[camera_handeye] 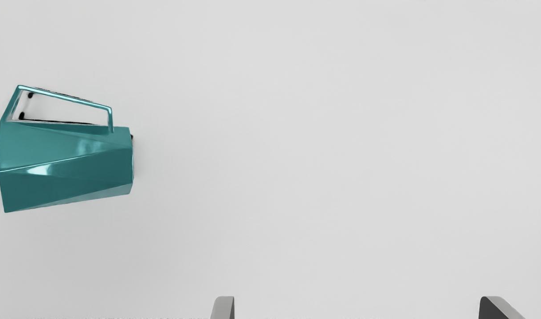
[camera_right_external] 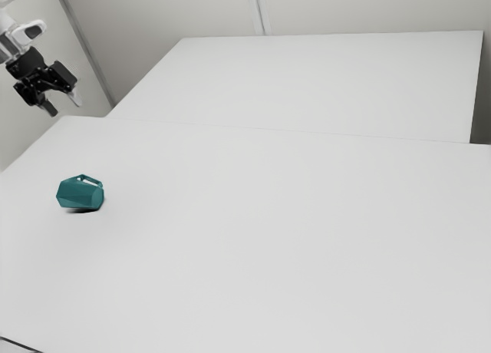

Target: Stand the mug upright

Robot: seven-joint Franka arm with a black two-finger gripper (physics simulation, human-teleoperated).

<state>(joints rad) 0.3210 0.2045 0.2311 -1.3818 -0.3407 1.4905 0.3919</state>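
In the exterior view, the black two-finger end effector (camera_right_external: 64, 106) hangs released above the white counter (camera_right_external: 253, 238), well apart from the glossy teal faceted mug (camera_right_external: 80, 193), which lies on its side on the counter toward the exterior view's left. In the wrist view, the fingertips (camera_handeye: 224, 308) stand wide apart with the mug beyond them, its angular handle (camera_handeye: 66, 95) clear of both.

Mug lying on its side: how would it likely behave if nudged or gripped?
The teal mug would probably rock or slide rather than roll freely, given its flat facets and the handle jutting out. Its glossy surface might be slippery. Crisp edges suggest a stiff shell.
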